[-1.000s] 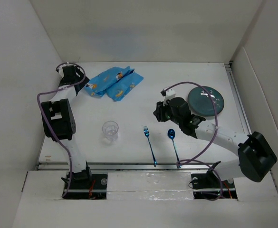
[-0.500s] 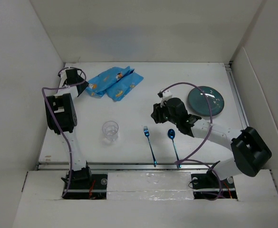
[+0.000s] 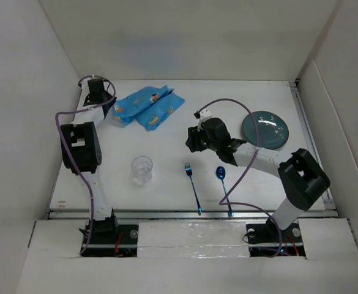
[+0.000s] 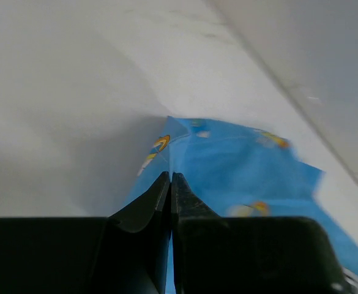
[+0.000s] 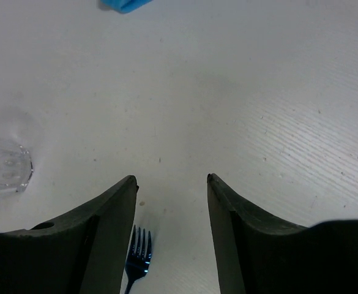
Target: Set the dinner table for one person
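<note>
Your tally: placemat (image 3: pixel 145 107) crumpled (your left gripper (image 4: pixel 171 177) pinches its edge); right gripper (image 5: pixel 171 180) spread, empty; plate (image 3: pixel 264 130), glass (image 3: pixel 142 168), fork (image 3: pixel 193 184), spoon (image 3: pixel 223 184) lie unarranged on the dinner table (image 3: pixel 166 141).

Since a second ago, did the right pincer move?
Yes. The right pincer slid left, away from the teal plate, which stayed put, and now hangs just beyond the fork's tines.
</note>
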Tool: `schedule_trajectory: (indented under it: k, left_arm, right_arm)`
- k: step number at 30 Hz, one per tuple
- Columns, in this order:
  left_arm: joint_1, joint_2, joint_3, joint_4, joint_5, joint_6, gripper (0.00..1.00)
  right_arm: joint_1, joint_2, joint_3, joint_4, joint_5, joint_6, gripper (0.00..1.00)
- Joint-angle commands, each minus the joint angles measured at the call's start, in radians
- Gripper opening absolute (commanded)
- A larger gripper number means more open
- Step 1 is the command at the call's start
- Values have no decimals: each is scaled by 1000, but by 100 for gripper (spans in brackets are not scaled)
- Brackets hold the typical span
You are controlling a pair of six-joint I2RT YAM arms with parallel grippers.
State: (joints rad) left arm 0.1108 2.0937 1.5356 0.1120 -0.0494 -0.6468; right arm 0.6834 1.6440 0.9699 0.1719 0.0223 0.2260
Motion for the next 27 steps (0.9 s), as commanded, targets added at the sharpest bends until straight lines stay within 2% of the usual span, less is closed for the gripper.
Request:
schedule_trajectory:
  k: [1,6,11,14,19,21,24,27]
  left_arm:
    - [-117,-270,75,120,43,39,0]
    - [-296,-404,239,92,95,108,0]
    - [-367,-469,331,123,184,58,0]
    - [-367,-494,373,159,218,12,0]
    - [-367,-475,446,127,189,53,0]
    - [-367,-466,440,133,201,62,0]
    - [-367,-456,411,153,201,70,0]
    - [-356,-410,420,152,255,41,0]
  right_arm:
    - [-18,-16,75,54,-13,6,56]
    - [-39,-91,76,20,5,-7,59]
    - [-73,-183,53,-5,13,-14,65]
    - [-96,-202,50,-18,10,-19,73]
    - [-130,-174,50,-14,-5,-25,87]
    - [-139,-147,58,0,-15,-25,96]
    - [-162,-110,73,52,-170,-27,99]
    - [-173,-34,98,139,-223,-10,96]
